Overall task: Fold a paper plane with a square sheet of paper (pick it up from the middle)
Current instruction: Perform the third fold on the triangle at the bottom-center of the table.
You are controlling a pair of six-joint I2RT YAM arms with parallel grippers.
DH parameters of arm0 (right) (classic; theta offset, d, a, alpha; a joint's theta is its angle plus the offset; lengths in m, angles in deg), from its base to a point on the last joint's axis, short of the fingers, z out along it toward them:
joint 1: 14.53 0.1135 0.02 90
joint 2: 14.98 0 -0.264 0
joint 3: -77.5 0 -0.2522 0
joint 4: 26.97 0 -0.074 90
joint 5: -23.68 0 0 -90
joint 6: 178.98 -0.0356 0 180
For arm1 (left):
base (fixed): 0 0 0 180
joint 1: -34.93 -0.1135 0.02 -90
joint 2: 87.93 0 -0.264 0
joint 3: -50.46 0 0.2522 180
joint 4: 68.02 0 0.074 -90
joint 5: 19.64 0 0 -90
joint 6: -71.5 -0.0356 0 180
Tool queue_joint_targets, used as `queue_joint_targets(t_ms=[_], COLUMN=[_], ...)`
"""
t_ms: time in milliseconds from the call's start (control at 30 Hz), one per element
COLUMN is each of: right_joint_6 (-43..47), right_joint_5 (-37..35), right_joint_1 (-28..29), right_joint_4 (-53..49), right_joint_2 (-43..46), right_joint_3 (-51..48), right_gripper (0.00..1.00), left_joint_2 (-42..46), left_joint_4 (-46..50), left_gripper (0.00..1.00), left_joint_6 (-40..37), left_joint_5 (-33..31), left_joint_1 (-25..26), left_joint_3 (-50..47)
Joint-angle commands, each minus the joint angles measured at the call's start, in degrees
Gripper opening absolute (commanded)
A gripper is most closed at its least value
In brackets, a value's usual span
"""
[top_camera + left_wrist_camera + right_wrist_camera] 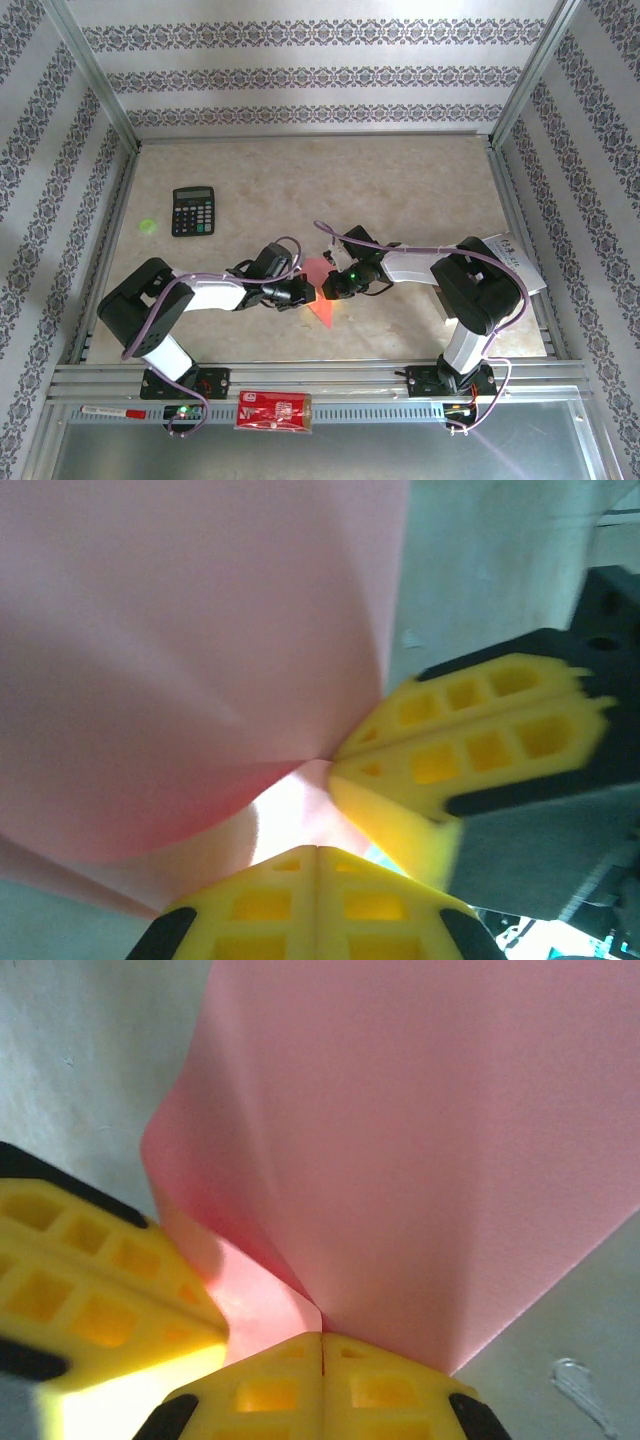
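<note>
A wide, pale, stone-patterned worktop is seen from above, with flower-striped walls around it. Two black and white robot arms are fixed at its near edge, the left arm and the right arm. Both are bent in toward the middle, so that their yellow jaws meet tip to tip.

The thin, creased sheet of pink-red paper is found right between them, in the middle of the worktop. It is pinched by the right jaws only. In the left wrist view the left jaws are shut tight beside the sheet of pink-red paper, and the right jaws are seen just beside them. In the right wrist view the right jaws are shut on the same paper. Its long side seems to run from far to near, with a pointed end aimed at the near edge. Neither arm is nearer; it is held by the right arm only. The paper looks lifted off the worktop, but this cannot be told for sure.

A white printed leaflet is partly hidden under the right arm; its writing is too small to read. A black calculator is well apart, at the far left. A red printed packet lies on the near metal rail; its white print cannot be read. A small green dot is near the calculator.
</note>
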Motion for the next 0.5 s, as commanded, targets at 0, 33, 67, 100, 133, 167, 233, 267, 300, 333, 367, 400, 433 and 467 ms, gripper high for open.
queue_joint_targets(t_ms=[0,33,67,100,133,167,233,267,300,333,367,400,433,467], right_joint_6=[1.7,1.8,1.8,1.8,1.8,1.8,1.8,1.8,1.8,1.8,1.7,1.8,1.8,1.8], right_joint_5=[-8.7,-8.7,-8.7,-8.7,-8.7,-8.7,-8.8,-8.8,-8.7,-8.8,-8.7,-8.7,-8.6,-8.6], right_joint_1=[1.3,1.3,1.3,1.3,1.3,1.3,1.2,1.1,1.2,1.2,1.1,1.2,1.1,1.1], right_joint_4=[-6.2,-6.3,-6.2,-6.2,-6.3,-6.1,-6.2,-6.1,-6.0,-6.1,-6.1,-6.1,-6.0,-6.0], right_joint_2=[-5.3,-5.3,-5.3,-5.4,-5.5,-5.4,-5.3,-5.2,-5.2,-5.2,-5.2,-5.2,-5.3,-5.3], right_joint_3=[-2.9,-2.9,-2.9,-3.0,-2.9,-3.1,-3.3,-3.3,-3.4,-3.4,-3.3,-3.2,-3.3,-3.3], right_gripper=[0.00,0.00,0.00,0.00,0.00,0.00,0.00,0.00,0.00,0.00,0.00,0.00,0.00,0.00], left_joint_2=[-1.1,-1.2,-1.2,-0.9,-0.5,0.1,1.6,2.3,2.6,2.7,2.4,2.1,1.7,1.2], left_joint_4=[1.5,1.5,1.4,1.3,1.0,0.9,1.2,1.9,2.5,2.8,2.8,2.7,2.8,3.1], left_gripper=[0.03,0.04,0.04,0.04,0.04,0.05,0.06,0.06,0.06,0.07,0.07,0.07,0.07,0.07], left_joint_6=[-1.9,-2.0,-2.1,-2.1,-2.1,-2.0,-2.1,-2.4,-2.7,-2.9,-3.0,-3.0,-3.2,-3.5], left_joint_5=[-1.1,-1.3,-1.1,-0.7,-0.3,0.1,0.1,-0.5,-0.9,-1.0,-0.7,-0.4,-0.2,-0.3], left_joint_1=[-0.7,-0.7,-0.7,-0.7,-0.7,-0.7,-0.8,-0.9,-1.1,-1.4,-1.9,-2.3,-2.7,-3.1], left_joint_3=[-1.1,-1.2,-1.1,-0.9,-0.5,-0.2,0.2,0.5,0.6,0.8,0.8,0.9,0.9,1.2])
